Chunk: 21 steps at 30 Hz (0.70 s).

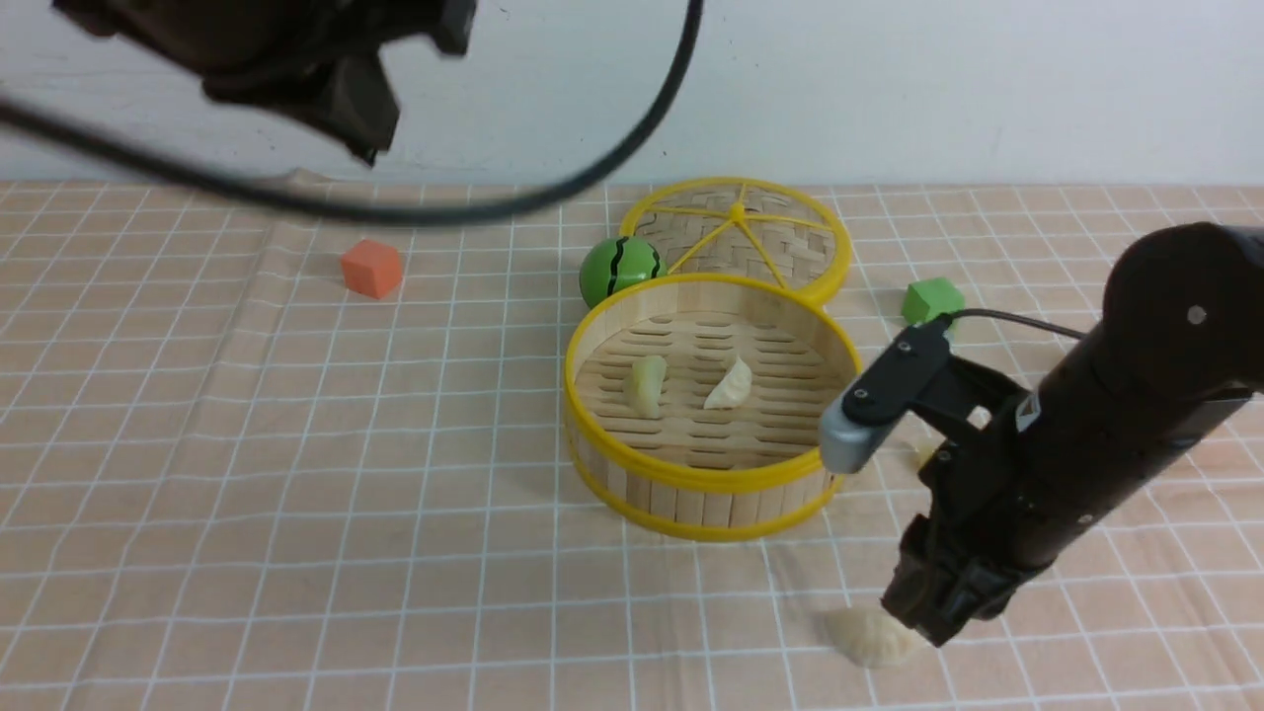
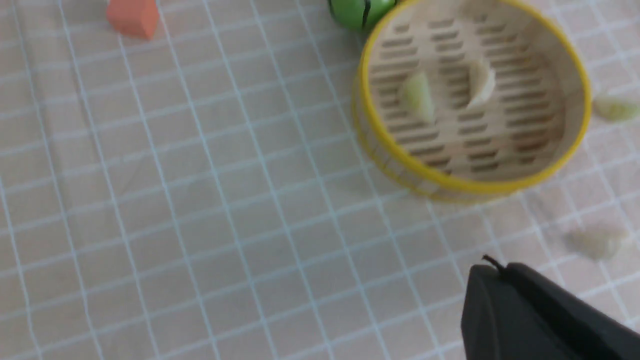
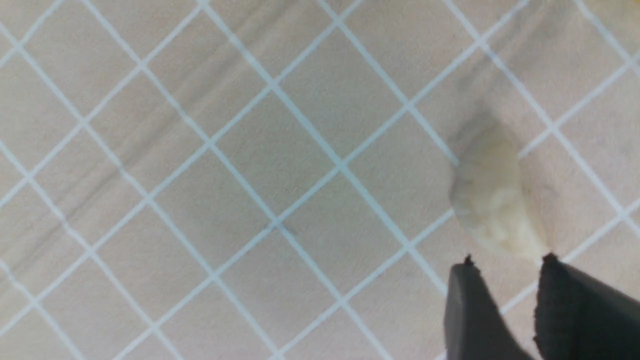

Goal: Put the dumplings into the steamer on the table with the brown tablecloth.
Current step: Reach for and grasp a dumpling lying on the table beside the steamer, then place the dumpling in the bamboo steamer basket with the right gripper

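Cream-white crescent dumpling (image 1: 869, 635), at 5 o'clock of the yellow-rimmed bamboo steamer (image 1: 691, 474), is below the slightly parted right tool (image 1: 923, 632); the left tool (image 1: 360, 128) is clenched.

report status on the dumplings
Left gripper up high, shut. Right gripper open, tips well above cream dumpling on cloth. Two dumplings in steamer, green one beside it. Nothing in the way.

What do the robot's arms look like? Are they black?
Yes, both are black. The right arm is thick and rounded, with a pale dot on its joint, a thin black wire and a black bracket with a grey end. The right gripper has two dark flat fingers. A fat black cable loops near the left arm.
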Available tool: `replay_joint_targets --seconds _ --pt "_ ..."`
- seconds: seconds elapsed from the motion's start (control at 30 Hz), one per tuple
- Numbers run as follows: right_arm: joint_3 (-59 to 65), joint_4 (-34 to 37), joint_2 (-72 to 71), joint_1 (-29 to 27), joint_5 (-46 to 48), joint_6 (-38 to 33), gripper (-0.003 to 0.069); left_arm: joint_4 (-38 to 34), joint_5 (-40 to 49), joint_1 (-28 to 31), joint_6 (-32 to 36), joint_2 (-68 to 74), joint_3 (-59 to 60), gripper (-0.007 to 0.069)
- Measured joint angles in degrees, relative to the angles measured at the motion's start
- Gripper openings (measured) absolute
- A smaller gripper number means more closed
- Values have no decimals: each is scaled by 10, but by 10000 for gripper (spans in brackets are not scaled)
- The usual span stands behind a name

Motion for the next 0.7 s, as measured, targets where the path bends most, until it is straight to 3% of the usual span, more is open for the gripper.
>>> replay_joint_targets --seconds 0.17,0.3,0.4,0.57,0.67,0.7 --pt "0 -1 33 0 -59 -65 504 -11 -3 0 7 -105 177 -14" --pt "0 -3 69 0 -79 -93 572 -29 -37 0 8 -191 301 -14" --pt "0 -12 97 0 -82 -97 556 -37 -55 0 8 -247 367 -14" --pt "-2 -44 137 0 -86 -98 450 -37 -61 0 8 -316 426 -14" --pt "-6 -51 140 -1 -95 -98 294 -34 -62 0 8 -360 438 -14" --pt "-7 -51 139 -1 -94 -98 279 -32 -62 0 8 -368 438 -14"
